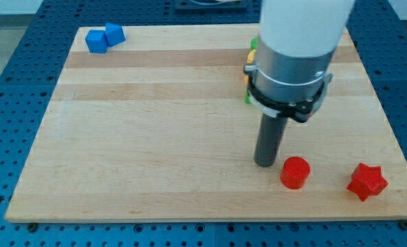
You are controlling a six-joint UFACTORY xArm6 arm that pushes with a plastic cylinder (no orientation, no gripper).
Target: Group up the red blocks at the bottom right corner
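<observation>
Pushing red cylinder (294, 172): my tip (265, 163) is just off its left side; no fingers fitted. Light, rigid, likely slides freely; push centrally toward red star (366, 181).

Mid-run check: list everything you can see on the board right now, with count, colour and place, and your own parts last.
red cylinder: 1, red, near the view's bottom, right of centre
red star: 1, red, bottom right corner, apart from the cylinder
blue blocks: 2, blue, top left corner, touching
green and yellow blocks: count unclear, slivers showing behind my arm, view's top
wooden board: 1, light wood, on a blue perforated table
my tip: 1, dark rod, just left of the red cylinder
</observation>
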